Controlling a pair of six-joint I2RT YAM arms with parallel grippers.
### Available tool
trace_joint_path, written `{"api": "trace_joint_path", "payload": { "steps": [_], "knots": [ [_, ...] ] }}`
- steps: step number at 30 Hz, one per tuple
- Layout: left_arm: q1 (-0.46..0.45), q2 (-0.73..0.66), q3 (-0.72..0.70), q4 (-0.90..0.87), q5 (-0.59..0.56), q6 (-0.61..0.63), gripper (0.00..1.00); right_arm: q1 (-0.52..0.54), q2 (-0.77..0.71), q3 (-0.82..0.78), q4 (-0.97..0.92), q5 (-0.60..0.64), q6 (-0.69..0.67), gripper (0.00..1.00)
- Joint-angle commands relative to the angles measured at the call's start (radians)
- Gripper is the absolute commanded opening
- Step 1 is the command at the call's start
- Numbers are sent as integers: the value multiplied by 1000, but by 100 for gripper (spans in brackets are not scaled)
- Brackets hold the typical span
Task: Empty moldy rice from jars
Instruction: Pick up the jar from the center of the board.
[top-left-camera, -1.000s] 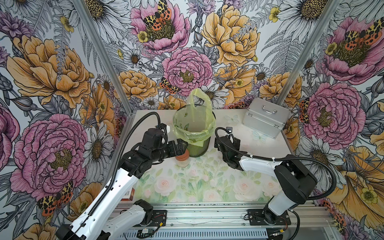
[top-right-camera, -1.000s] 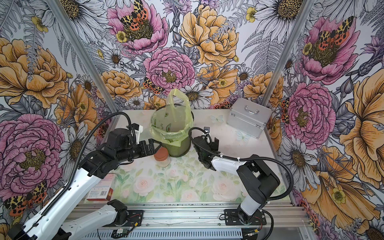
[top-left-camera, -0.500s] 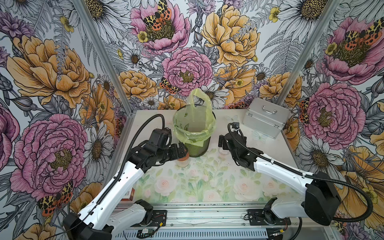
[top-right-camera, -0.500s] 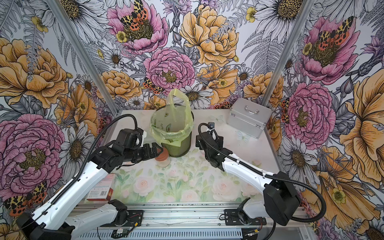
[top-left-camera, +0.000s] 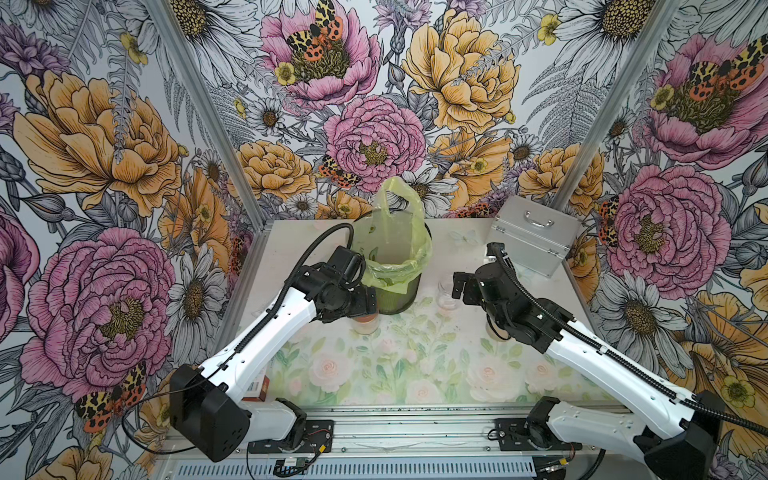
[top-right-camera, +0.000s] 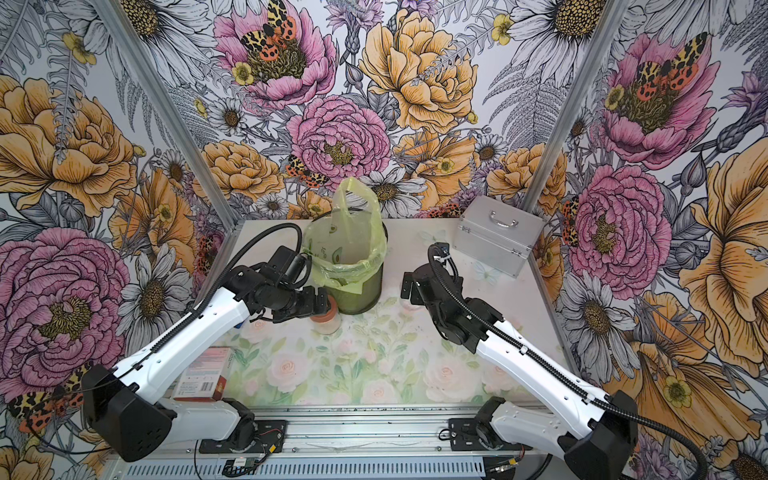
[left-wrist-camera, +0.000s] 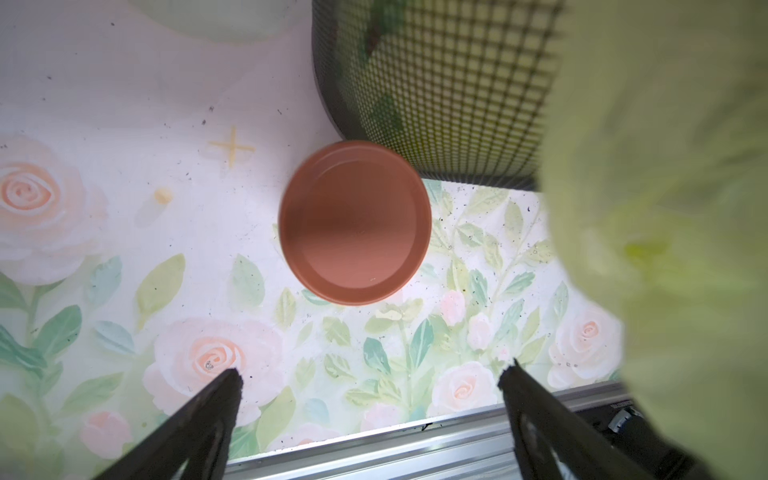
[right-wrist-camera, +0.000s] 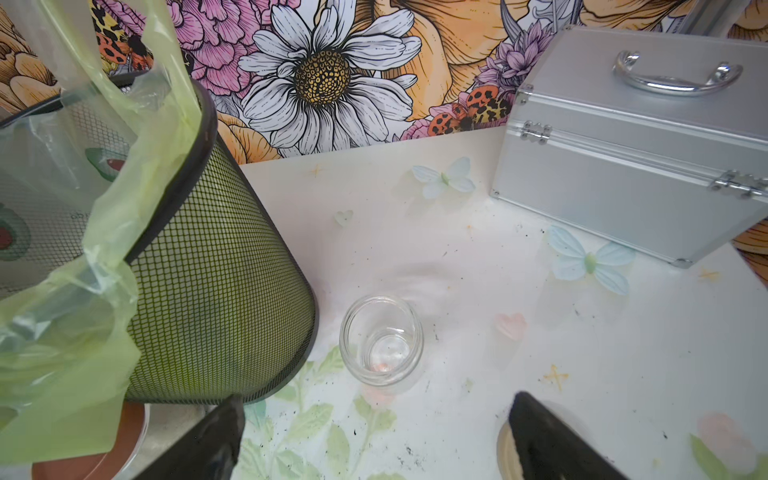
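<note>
Copper-orange is your cue: the lid (left-wrist-camera: 353, 222) of the lidded jar (top-left-camera: 365, 324) sits below the left gripper (left-wrist-camera: 374, 368), close to centred between its two fingers as the wrist view shows it. Those jaws stand wide apart and hold nothing. The lidded jar is upright on the table (top-left-camera: 374, 374), its axis vertical. It is just beside the base of the mesh bin (top-left-camera: 395, 297) — near enough that the bin wall and the overhanging green bag (left-wrist-camera: 665, 208) crowd one side of it. A pale layer of rice (top-right-camera: 327, 327) shows through the glass under the lid, so by my reading this is the jar left to empty.

The open jar (right-wrist-camera: 380, 340) stands on the bin's other side, toward the right arm and ahead of the right gripper (right-wrist-camera: 376, 399). That gripper's jaws are likewise spread wide and empty. The open jar looks cleared, bar a speck or two at the bottom. A beige lid (right-wrist-camera: 505, 446) lies on the table under one right finger.

So the left arm is plainly the nearer one. You would come down onto the lid from above, a finger on either side of it — and mind the bin wall on the close side.
</note>
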Motion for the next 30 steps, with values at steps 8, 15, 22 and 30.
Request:
{"api": "trace_joint_path", "payload": {
  "steps": [8,15,22,30],
  "knots": [
    [-26,132,86,35,-118,85,99,7,-56,4,-66,-42,12,100],
    [-15,151,54,139,-79,100,99,7,-62,7,-88,-50,7,100],
    [-33,101,-65,247,-46,68,99,7,-58,4,-87,-57,18,100],
    [-26,61,-186,306,-55,30,99,7,-61,5,-89,-74,18,100]
  ]
}}
